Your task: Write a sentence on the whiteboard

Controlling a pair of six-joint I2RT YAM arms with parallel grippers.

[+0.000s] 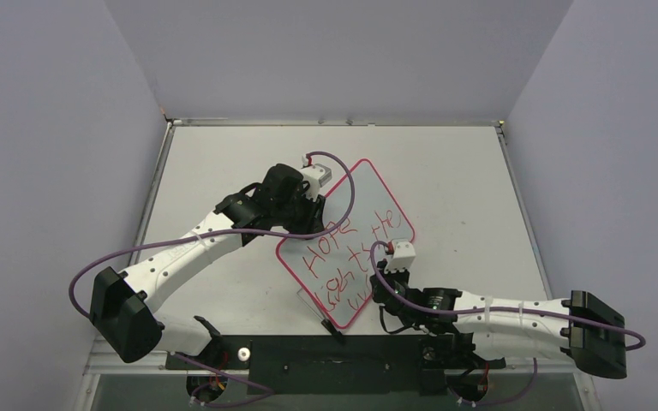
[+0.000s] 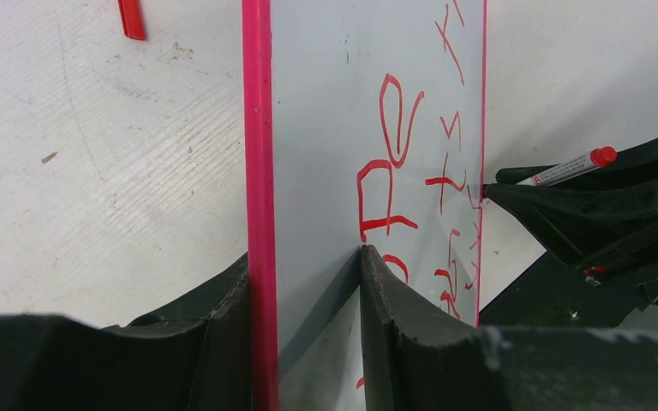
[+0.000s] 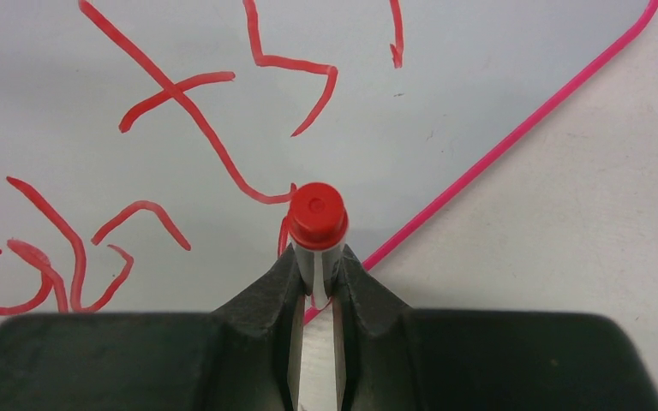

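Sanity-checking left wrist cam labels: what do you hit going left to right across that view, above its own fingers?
small red piece → pink rim of the whiteboard → red letters of the sentence → marker, held in the right hand

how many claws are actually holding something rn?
2. The left claw clamps the whiteboard at its pink-rimmed edge. The right claw is shut on the red-ended marker.
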